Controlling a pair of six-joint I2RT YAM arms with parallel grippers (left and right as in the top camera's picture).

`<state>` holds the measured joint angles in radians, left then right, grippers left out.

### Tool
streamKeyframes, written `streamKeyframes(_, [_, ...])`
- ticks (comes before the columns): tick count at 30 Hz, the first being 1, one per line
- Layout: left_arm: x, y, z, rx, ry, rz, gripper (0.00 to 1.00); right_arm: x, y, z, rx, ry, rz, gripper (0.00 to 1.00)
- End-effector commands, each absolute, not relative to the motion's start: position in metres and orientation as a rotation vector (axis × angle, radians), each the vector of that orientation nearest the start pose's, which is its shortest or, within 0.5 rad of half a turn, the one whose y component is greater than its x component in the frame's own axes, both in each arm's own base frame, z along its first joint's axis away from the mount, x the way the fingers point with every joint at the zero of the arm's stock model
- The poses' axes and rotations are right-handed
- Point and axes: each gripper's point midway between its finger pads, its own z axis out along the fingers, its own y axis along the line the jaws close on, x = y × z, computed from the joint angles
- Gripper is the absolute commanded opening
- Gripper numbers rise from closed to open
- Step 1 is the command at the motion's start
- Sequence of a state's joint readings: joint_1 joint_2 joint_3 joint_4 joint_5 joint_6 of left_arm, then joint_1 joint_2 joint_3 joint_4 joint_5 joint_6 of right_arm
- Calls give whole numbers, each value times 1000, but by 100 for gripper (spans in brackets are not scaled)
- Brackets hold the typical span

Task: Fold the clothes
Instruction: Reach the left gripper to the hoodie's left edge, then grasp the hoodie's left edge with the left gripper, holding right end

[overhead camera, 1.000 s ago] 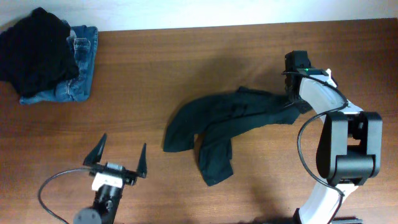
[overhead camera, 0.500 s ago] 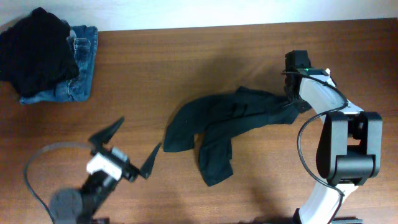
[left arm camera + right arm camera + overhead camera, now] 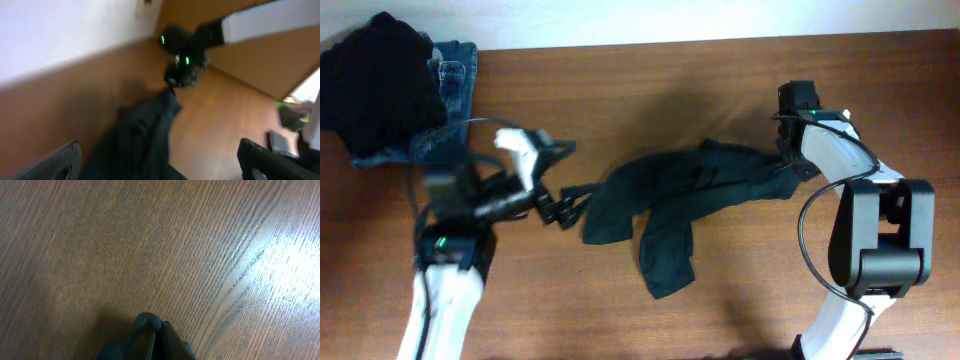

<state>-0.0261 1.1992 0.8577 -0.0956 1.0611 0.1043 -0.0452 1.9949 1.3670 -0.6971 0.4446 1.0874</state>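
Two arms meet at one garment. From overhead we see the T-shirt (image 3: 670, 190) lying crumpled and stretched across the table (image 3: 620, 90), a little right of centre, with one lobe trailing toward the near edge. The right gripper (image 3: 788, 165) sits at the shirt's right end. In the right wrist view its fingers (image 3: 148, 330) are pressed together with dark cloth bunched on both sides, so we read it as clamped on the T-shirt's edge. The left wrist view agrees: the cloth rises to a peak under that gripper. The left gripper (image 3: 563, 205) appears blurred at the shirt's left end, jaws spread wide and holding nothing. We cannot tell whether a fingertip touches the cloth. At the far left corner a black garment (image 3: 380, 80) lies on blue jeans (image 3: 455, 95), well apart from the shirt.
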Motion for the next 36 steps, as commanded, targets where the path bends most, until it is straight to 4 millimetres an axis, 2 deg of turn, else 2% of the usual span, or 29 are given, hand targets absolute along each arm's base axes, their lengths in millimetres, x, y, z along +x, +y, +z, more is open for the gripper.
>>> streamKeyframes(1, [329, -183, 230, 770, 1884, -1046, 99, 418, -93, 36, 1497, 2230, -352, 8])
streamKeyframes(4, [339, -196, 191, 754, 2017, -1029, 99, 418, -93, 36, 1497, 2230, -353, 8])
streamKeyframes(7, [347, -195, 158, 719, 2132, -970, 99, 418, -93, 37, 1496, 2231, -354, 8])
streamKeyframes(10, [356, -183, 131, 661, 2238, -865, 99, 418, -93, 37, 1496, 2231, -354, 9])
streamKeyframes(16, [377, -151, 92, 557, 2375, -583, 99, 418, -93, 36, 1497, 2231, -353, 9])
streamKeyframes(19, [377, -149, 80, 554, 2408, -571, 99, 418, -93, 36, 1497, 2232, -351, 9])
streamKeyframes(23, [367, -152, 57, 555, 2487, -618, 99, 418, -92, 36, 1497, 2233, -350, 9])
streamKeyframes(27, [358, -151, 43, 550, 2550, -639, 99, 418, -92, 36, 1497, 2233, -349, 9])
streamKeyframes(32, [349, -160, 43, 568, 2552, -740, 99, 418, -92, 36, 1497, 2233, -348, 9])
streamKeyframes(36, [348, -160, 42, 567, 2559, -745, 99, 418, -91, 36, 1499, 2238, -340, 9])
